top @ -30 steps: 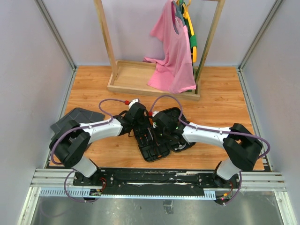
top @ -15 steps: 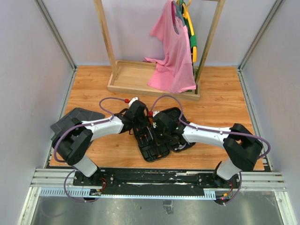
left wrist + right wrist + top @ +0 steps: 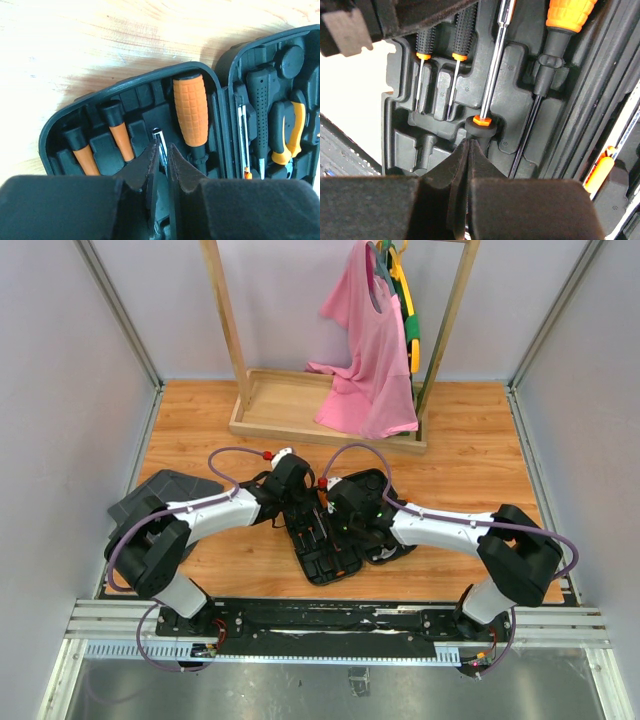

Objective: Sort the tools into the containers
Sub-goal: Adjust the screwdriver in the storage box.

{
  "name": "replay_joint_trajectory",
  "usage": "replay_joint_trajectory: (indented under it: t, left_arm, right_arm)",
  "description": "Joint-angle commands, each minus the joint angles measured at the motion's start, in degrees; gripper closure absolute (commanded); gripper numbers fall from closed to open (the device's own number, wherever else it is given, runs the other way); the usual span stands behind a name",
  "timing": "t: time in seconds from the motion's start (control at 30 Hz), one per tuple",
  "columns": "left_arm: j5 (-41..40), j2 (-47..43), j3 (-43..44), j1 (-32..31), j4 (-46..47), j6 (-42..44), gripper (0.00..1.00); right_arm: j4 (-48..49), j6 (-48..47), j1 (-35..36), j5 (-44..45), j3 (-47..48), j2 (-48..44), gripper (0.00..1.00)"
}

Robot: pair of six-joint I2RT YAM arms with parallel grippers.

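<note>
Table (image 3: 470, 470): wood top, with a wooden rack (image 3: 225, 330) at the far edge and a pink shirt (image 3: 365, 350) hung on it. Grey fabric (image 3: 160, 490) lay at the left edge.

Case (image 3: 325, 560): lay open and flat at the near centre of the table, both arms bent in over it.

Left gripper (image 3: 163, 165): hung low over the left half of the case. Jaws were drawn in to a narrow slit with a thin steel shaft (image 3: 158, 140) beneath them. It was not pinched; the jaws were opening above it.

Right gripper (image 3: 469, 150): fingers were pressed together with nothing between them, tips touching the black collar (image 3: 481, 131) at the end of a long shaft (image 3: 492, 75) seated in its slot.

Tools in slots:
- big orange screwdriver (image 3: 190, 112), just right of the left gripper
- two small orange ones (image 3: 117, 132) to its left
- pliers (image 3: 290, 135) in the other half
- two black-handled drivers (image 3: 462, 25) beside the long shaft
</note>
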Motion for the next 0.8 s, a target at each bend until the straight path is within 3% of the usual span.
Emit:
replay_joint_trajectory:
  t: [0.0,0.33,0.77]
  left_arm:
    - [-1.04,-0.40,0.80,0.33,-1.10,0.69,0.84]
    - [0.86,3.20,0.72,0.33,1.36,0.58,0.83]
    - [0.57,6.09,1.58,0.25,0.47,1.37,0.87]
  right_arm:
    - [-16.50,-0.97,1.05,2.82,-7.16,6.47,0.99]
    - [-16.32,-0.88,1.14,2.82,-7.08,6.20,0.99]
    - [-17.54,-1.86,1.40,5.10,-2.41,-3.52,0.88]
